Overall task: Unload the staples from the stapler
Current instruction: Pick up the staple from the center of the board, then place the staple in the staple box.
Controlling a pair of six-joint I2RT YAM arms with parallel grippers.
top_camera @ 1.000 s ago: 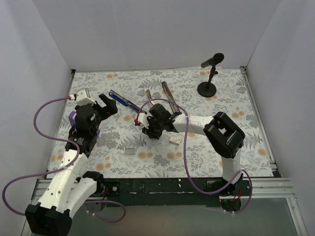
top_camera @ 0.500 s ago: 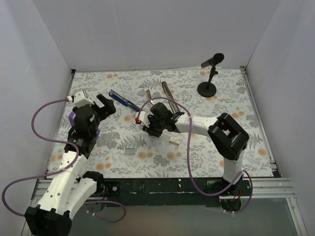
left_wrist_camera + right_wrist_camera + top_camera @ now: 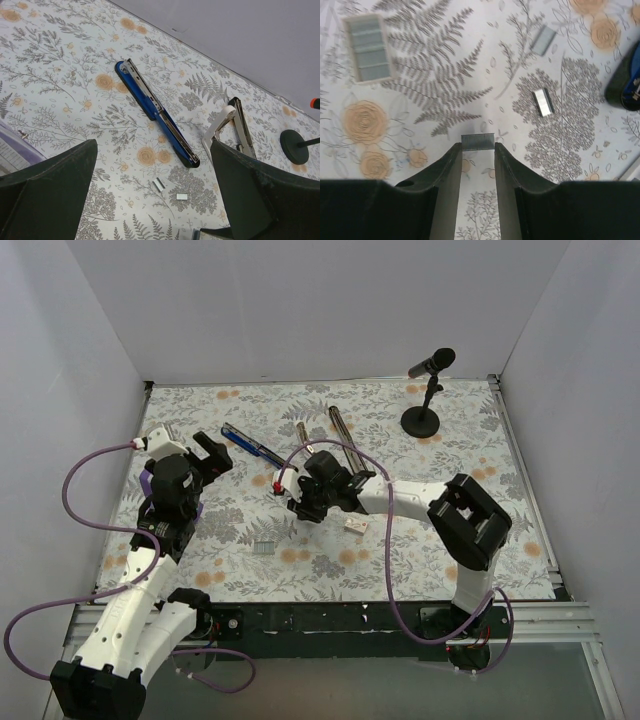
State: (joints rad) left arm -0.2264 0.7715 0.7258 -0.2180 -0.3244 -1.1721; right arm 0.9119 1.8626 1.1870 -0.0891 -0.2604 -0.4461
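Note:
The stapler (image 3: 254,447), blue and black with a silvery channel, lies open on the floral mat; it also shows in the left wrist view (image 3: 155,113). My right gripper (image 3: 477,147) is shut on a short grey strip of staples (image 3: 477,141), held at its fingertips just above the mat, in front of the stapler's near end (image 3: 298,508). Two loose staples lie near it (image 3: 543,40) (image 3: 543,102), also seen from the left wrist (image 3: 158,184). My left gripper (image 3: 154,152) is open and empty, left of the stapler (image 3: 207,455).
A second opened stapler with silvery rails (image 3: 342,430) lies behind the right wrist. A small tray of staple strips (image 3: 369,47) sits on the mat (image 3: 263,548). A purple block (image 3: 148,480) is under the left arm. A microphone stand (image 3: 421,418) is at back right.
My right gripper has shifted slightly left and toward the front, still holding the staple strip. The left gripper has edged a little to the left.

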